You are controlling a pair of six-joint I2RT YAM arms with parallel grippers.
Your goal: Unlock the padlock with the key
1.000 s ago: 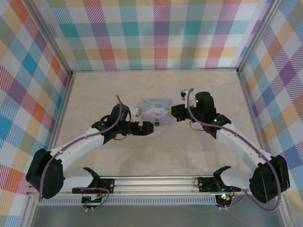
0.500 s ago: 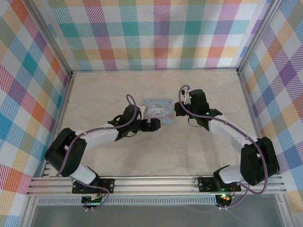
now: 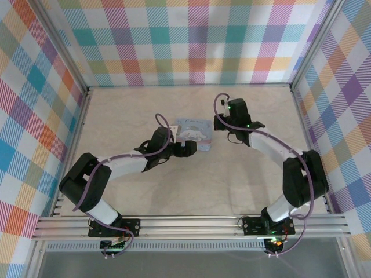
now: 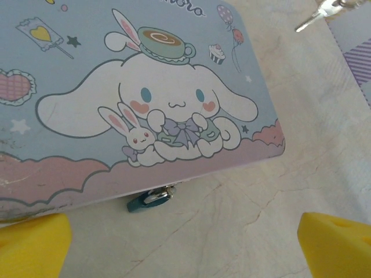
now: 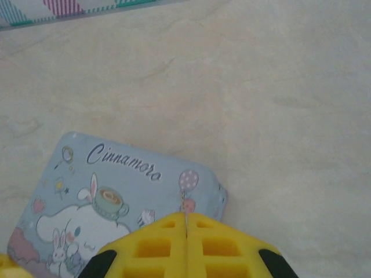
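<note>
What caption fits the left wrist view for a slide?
Open left gripper hovers over the cartoon-printed box, teal padlock at its front edge, key at top right.

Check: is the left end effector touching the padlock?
Apart. Left wrist view shows bare table between the padlock, at the box's front edge, and the wide-spread yellow fingertips of the left end effector.

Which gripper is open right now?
The left gripper: its yellow pads sit far apart. The right gripper has its pads closed together.
</note>
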